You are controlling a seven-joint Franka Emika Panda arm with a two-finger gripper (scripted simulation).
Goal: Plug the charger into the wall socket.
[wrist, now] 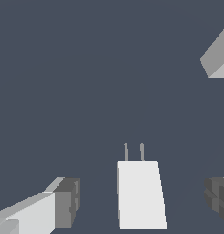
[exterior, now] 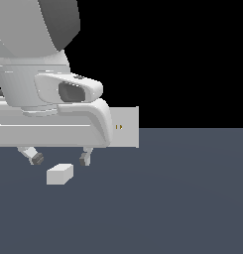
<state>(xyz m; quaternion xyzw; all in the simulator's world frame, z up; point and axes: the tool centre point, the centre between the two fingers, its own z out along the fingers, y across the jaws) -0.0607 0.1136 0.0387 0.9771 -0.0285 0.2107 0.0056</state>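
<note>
A: Low in the left half of the exterior view, the gripper hangs above the dark floor. Fingers spread wide, nothing between the pads.

B: And the charger?

A: Lying on the floor just under the fingertips, between them as framed, not touching either. Small white block.

B: Wrist view agrees?

A: Yes. Charger sits between the two dark fingertip pads, clear gaps on both sides. Two thin grey prongs stick out of its far end.

B: Wall socket?

A: Upright white plate at mid-frame in the exterior view, partly hidden behind the arm's white body. Tiny yellowish marks show beside the arm's edge. Well apart from the charger. In the wrist view, only a pale corner appears; I cannot tell whether it is the socket.
</note>
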